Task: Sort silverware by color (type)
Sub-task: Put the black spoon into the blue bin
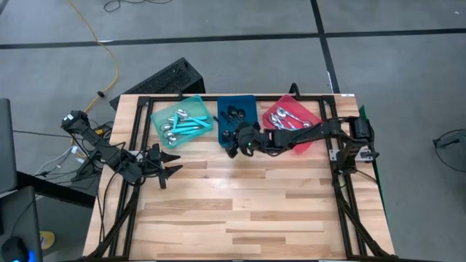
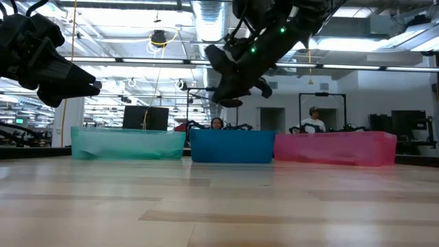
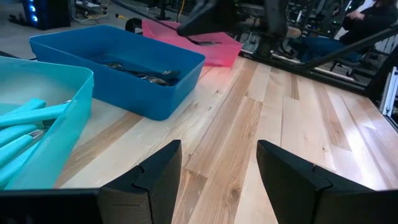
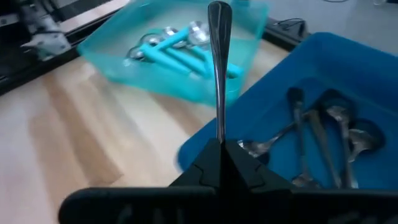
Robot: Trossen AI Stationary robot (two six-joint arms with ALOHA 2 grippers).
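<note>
Metal, thin and rigid: the dark spoon (image 4: 218,68) stands clamped in my right end effector (image 4: 221,152), handle end projecting straight ahead, the blue tray (image 4: 348,62) directly beneath. I judge it light, stiff and slippery, best pinched flat across the handle. Beyond the fingertips lies the teal tray (image 4: 118,46) of teal-handled spoons (image 4: 180,53). My left end effector (image 3: 219,180) hangs apart, empty, over the counter (image 3: 298,137).

surface: wooden table (image 1: 240,211) | on it: teal tray (image 1: 162,116), blue tray (image 1: 247,105), red tray (image 1: 309,116) (side by side)
</note>
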